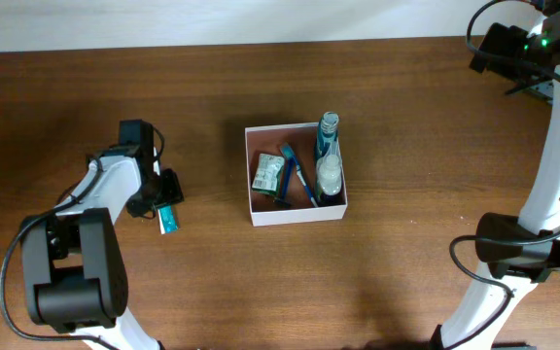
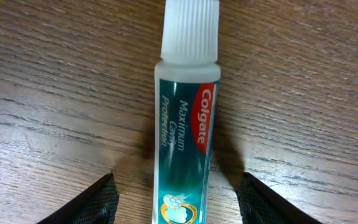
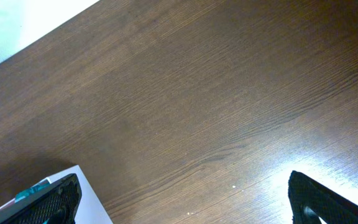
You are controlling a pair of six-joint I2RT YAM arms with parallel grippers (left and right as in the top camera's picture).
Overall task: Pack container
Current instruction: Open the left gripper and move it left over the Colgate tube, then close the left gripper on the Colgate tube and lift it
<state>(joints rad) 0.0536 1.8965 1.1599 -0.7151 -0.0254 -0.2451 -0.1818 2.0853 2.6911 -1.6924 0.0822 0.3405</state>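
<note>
The container (image 1: pixel 297 215), a white-walled box with a reddish-brown floor, sits mid-table. Inside lie a blue-capped bottle (image 1: pixel 329 156), a blue toothbrush (image 1: pixel 297 177) and a green packet (image 1: pixel 267 175). A teal Colgate toothpaste tube (image 2: pixel 185 130) with a white cap lies on the wood left of the box, also seen from overhead (image 1: pixel 168 221). My left gripper (image 2: pixel 178 199) is low over it, open, one finger on each side with a gap to the tube. My right gripper (image 3: pixel 182 199) hangs open over bare wood, holding nothing. The container's white corner (image 3: pixel 89 199) shows by its left finger.
The brown wooden table (image 1: pixel 406 117) runs to a pale edge at the back. The right arm's base and cables (image 1: pixel 513 253) stand at the right side, and the left arm's base (image 1: pixel 71 282) at the lower left.
</note>
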